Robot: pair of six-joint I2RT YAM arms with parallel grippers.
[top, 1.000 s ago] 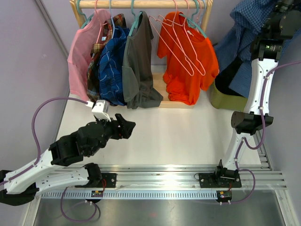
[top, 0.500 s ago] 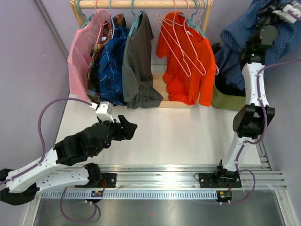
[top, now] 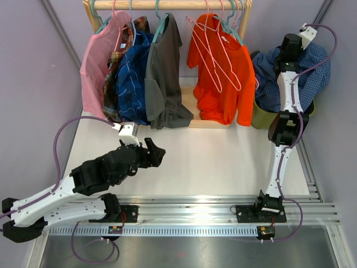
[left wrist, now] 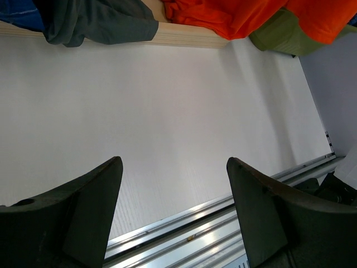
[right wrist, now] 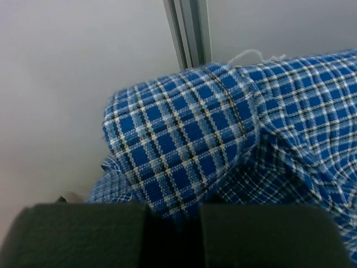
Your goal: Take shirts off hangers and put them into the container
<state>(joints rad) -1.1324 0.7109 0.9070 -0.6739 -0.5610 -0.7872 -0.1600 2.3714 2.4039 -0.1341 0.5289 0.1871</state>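
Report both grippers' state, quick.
Left gripper: open, holding nothing.
Right gripper: shut on the blue checked shirt.

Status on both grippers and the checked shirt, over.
Right gripper shut on blue checked shirt, bunched over the olive bin. Left gripper open, empty, well above the table. Nothing seen in the way.

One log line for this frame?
right hand: shut on blue checked shirt over green bin | left hand: open, empty, above table
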